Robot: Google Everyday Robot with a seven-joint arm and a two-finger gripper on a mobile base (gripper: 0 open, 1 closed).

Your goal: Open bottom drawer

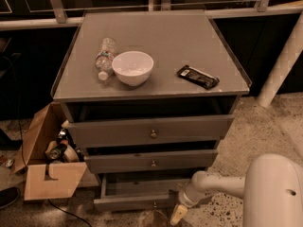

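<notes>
The bottom drawer (132,201) is the lowest of three grey fronts and stands pulled out, with its grey tray (142,186) showing behind the front. Its small brass knob (154,204) sits at the front's centre near the frame's lower edge. My gripper (176,215) is at the end of the white arm (213,186), low at the drawer's right end, just right of the knob. One pale finger shows, pointing down.
On the cabinet top (189,41) lie a plastic bottle (105,56), a white bowl (132,67) and a dark snack packet (198,76). The top drawer (151,130) and middle drawer (151,161) stand slightly out. An open cardboard box (47,169) with clutter stands at the left. A white post (284,60) stands at the right.
</notes>
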